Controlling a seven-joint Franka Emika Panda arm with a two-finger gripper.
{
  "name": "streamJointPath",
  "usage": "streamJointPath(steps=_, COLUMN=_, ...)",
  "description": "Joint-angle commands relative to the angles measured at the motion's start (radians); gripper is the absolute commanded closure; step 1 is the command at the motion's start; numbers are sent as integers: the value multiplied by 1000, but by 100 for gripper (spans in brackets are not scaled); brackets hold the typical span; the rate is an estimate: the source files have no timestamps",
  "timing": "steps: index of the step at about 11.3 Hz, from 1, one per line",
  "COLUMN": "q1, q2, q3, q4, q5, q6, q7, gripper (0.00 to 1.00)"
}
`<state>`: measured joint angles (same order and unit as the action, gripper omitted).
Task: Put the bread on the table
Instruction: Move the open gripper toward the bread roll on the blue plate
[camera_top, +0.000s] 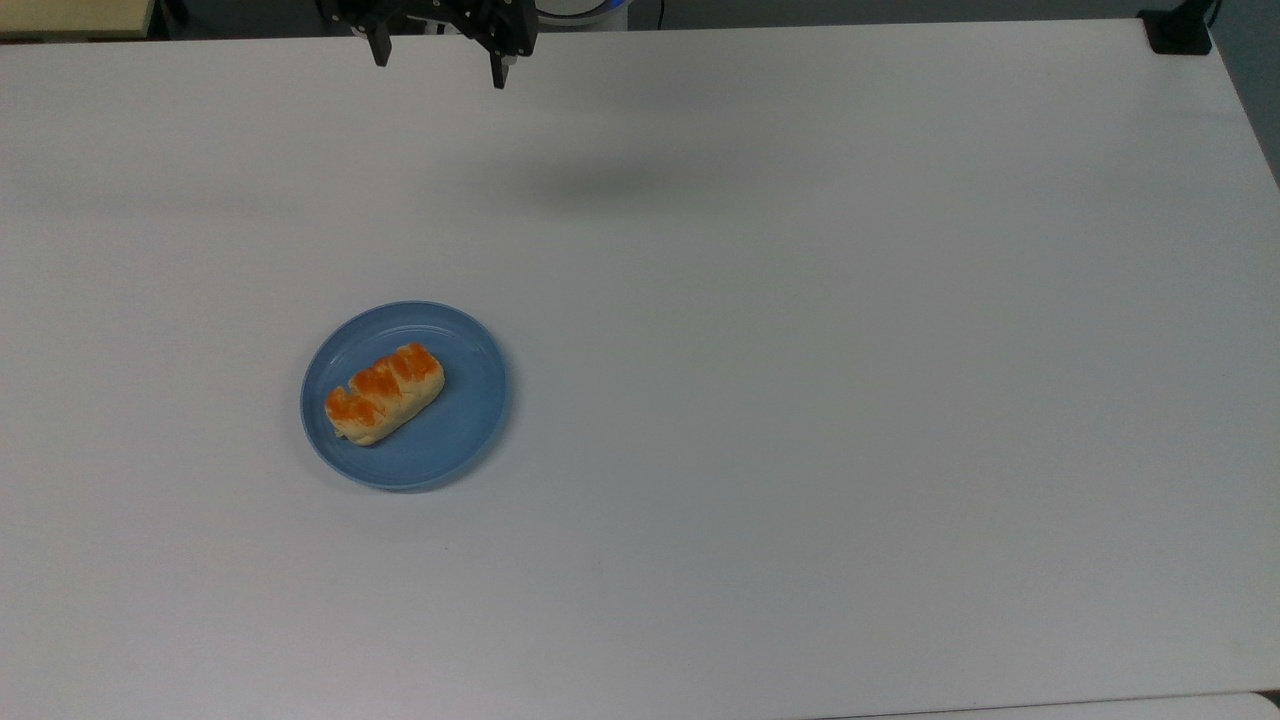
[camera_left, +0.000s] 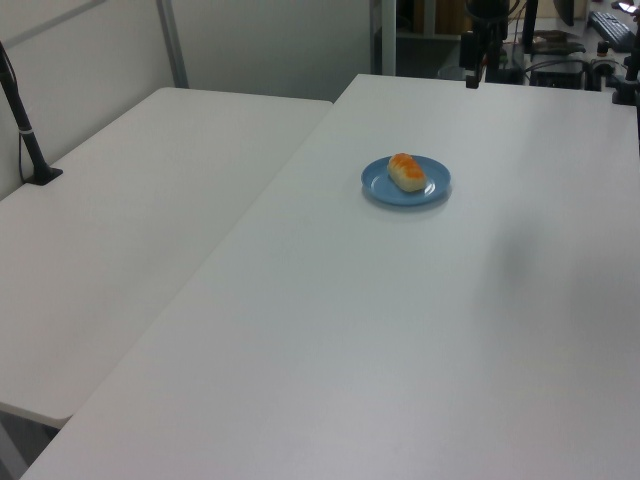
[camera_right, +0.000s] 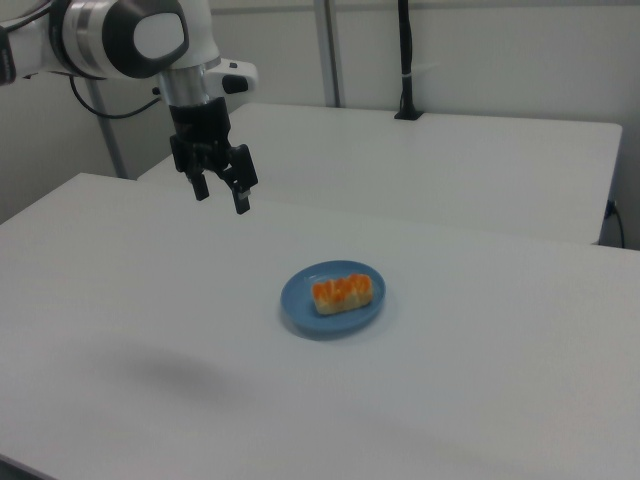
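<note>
The bread (camera_top: 384, 392), a pale-tan roll with orange glazed bumps, lies on a round blue plate (camera_top: 470, 400) on the white table (camera_top: 800, 350). It also shows on the plate in the left view as the bread (camera_left: 406, 171) and in the right view as the bread (camera_right: 342, 292). My gripper (camera_top: 438, 65) hangs open and holds nothing, high over the table's far edge at the top view's top. In the right view the gripper (camera_right: 221, 197) is up and to the left of the plate (camera_right: 300, 305), well apart from it.
A second white table (camera_left: 130, 230) adjoins on the left view's left, with a black post (camera_left: 25, 125) clamped to it. A black mount (camera_top: 1178, 30) sits at the top view's top right corner. Desks with equipment (camera_left: 560, 45) stand behind the arm.
</note>
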<state>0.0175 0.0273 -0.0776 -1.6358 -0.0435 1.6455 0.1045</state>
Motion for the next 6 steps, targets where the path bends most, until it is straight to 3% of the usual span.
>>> streamJointPath(steps=1, q1=4, q2=64, q3=-47, q4=-6, q5=50, q6=179, q7=117, gripper=0)
streamJointPath(steps=6, q1=-36, q2=320, q3=-88, q4=45, q5=34, q6=465, q7=190, gripper=0)
